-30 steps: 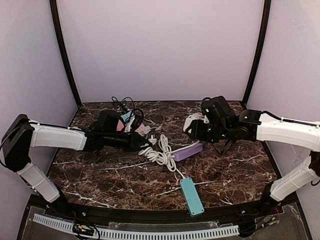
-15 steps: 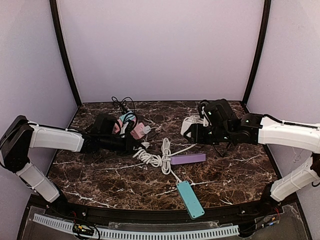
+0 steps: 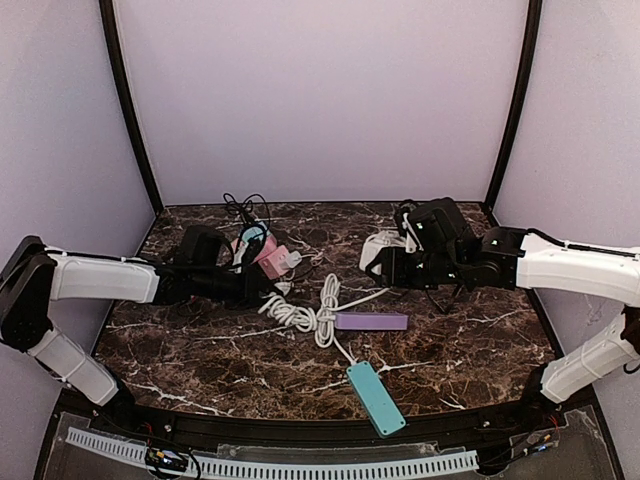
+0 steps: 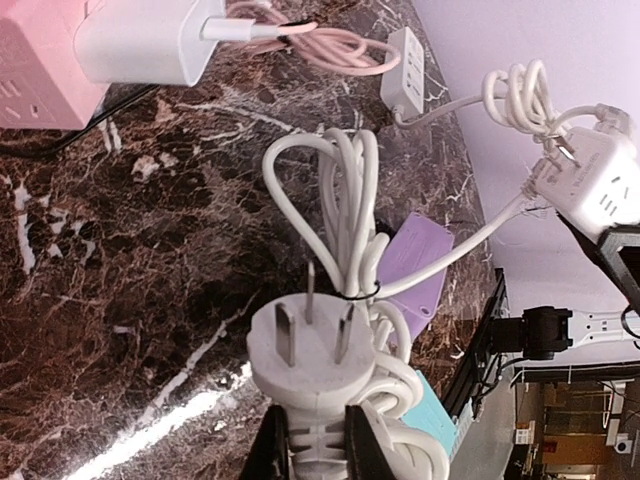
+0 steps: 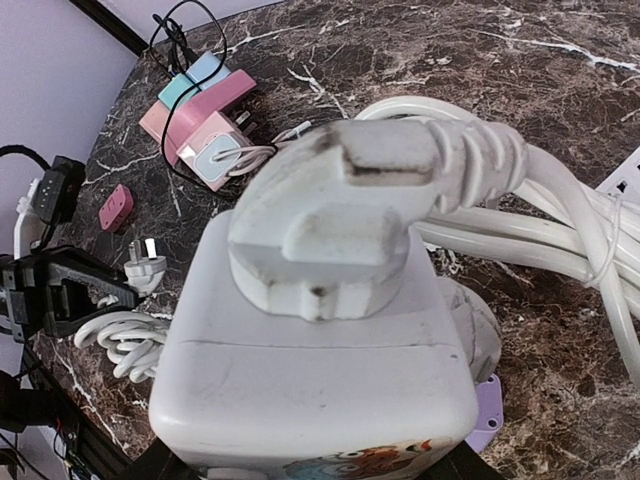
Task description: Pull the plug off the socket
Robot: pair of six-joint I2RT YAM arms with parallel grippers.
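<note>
Spare power blocks on a dark marble desk (image 3: 200, 350).
A pink cube (image 3: 268, 255) at back-left carries a white charger (image 4: 140, 40); a purple strip (image 3: 371, 321) lies mid-desk, a teal strip (image 3: 375, 397) by the near edge.

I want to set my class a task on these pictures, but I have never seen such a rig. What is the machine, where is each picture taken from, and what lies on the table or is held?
These are two robot arms, each ending in a two-finger gripper. The wide picture looks down from above and behind; the other two come from cameras on the wrists. On the marble table lie a purple power strip, a teal power strip and a pink socket cube carrying a white charger. The left gripper is shut on a white plug whose three pins are bare, out of any socket. The right gripper grips a white socket cube with another plug seated in it.
</note>
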